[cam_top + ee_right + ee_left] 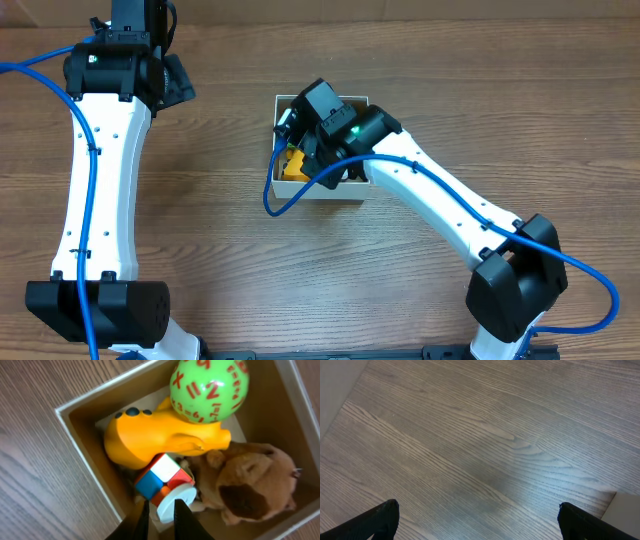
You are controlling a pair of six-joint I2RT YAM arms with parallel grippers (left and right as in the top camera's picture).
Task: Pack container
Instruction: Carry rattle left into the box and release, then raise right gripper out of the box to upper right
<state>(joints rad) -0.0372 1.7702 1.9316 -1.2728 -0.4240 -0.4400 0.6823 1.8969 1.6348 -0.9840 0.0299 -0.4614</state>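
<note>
Cardboard container [90, 455] directly beneath the right gripper [160, 506], well apart from left gripper [479, 520].

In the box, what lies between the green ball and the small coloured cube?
The orange toy lies between the green ball and the cube; the right wrist view shows it.

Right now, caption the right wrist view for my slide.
Right gripper poised over the container, packed with a green numbered ball, yellow toy, colour cube and brown plush.
</note>
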